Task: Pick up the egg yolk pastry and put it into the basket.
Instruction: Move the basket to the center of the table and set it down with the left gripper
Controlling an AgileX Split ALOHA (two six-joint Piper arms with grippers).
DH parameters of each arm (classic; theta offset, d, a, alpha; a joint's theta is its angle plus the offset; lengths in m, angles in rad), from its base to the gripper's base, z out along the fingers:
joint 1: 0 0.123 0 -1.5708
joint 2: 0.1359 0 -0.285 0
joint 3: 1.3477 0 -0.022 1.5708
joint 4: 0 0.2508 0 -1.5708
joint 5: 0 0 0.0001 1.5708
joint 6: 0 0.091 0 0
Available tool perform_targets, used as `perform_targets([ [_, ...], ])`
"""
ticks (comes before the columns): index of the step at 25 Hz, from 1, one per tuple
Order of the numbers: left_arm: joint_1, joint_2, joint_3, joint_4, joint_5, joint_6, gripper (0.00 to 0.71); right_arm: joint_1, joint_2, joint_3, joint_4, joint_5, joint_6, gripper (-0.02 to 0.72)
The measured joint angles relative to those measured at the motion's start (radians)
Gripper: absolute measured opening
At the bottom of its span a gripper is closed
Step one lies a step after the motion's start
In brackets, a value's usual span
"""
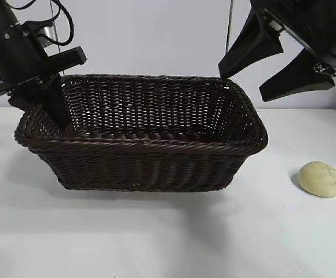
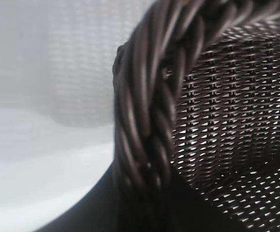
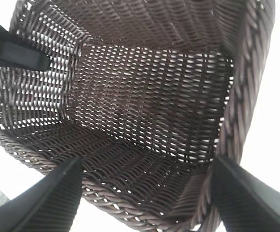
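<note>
The dark brown wicker basket point(image 1: 145, 139) is held up off the white table by my left gripper, and nothing lies inside it. The pale yellow egg yolk pastry point(image 1: 320, 179) rests on the table to the basket's right, apart from it. My left gripper point(image 1: 49, 107) is shut on the basket's braided rim point(image 2: 145, 121) at the far left corner. My right gripper point(image 1: 242, 87) hangs open and empty above the basket's right end. In the right wrist view its fingers point(image 3: 53, 193) frame the basket's interior point(image 3: 149, 96). The pastry is out of both wrist views.
White tabletop point(image 1: 156, 231) runs in front of the basket and around the pastry. A pale wall stands behind. The left gripper point(image 3: 14, 50) shows at the basket's far rim in the right wrist view.
</note>
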Motion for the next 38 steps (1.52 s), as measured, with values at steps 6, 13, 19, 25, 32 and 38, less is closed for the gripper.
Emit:
perform_targets([
  [6,0.000,0.046,0.000,-0.007,-0.017,0.019,0.099,0.000,0.000,0.000,0.000,0.000,0.000,0.540],
  [13,0.000,0.090,0.000,-0.018,-0.032,0.049,0.098,0.000,0.000,0.000,-0.007,0.000,0.000,0.540],
  [19,0.000,0.104,0.000,-0.022,-0.039,0.053,0.098,0.000,0.000,0.000,-0.011,0.000,0.000,0.540],
  [25,0.000,0.100,0.000,-0.041,-0.039,0.053,0.276,0.000,0.000,0.000,-0.011,0.000,0.000,0.540],
  [32,0.000,0.075,-0.007,-0.051,-0.037,0.055,0.591,0.000,0.000,0.000,-0.011,0.000,0.000,0.540],
  [38,0.000,0.032,-0.007,-0.033,0.010,0.056,0.610,0.000,0.000,0.000,-0.012,0.000,0.000,0.540],
])
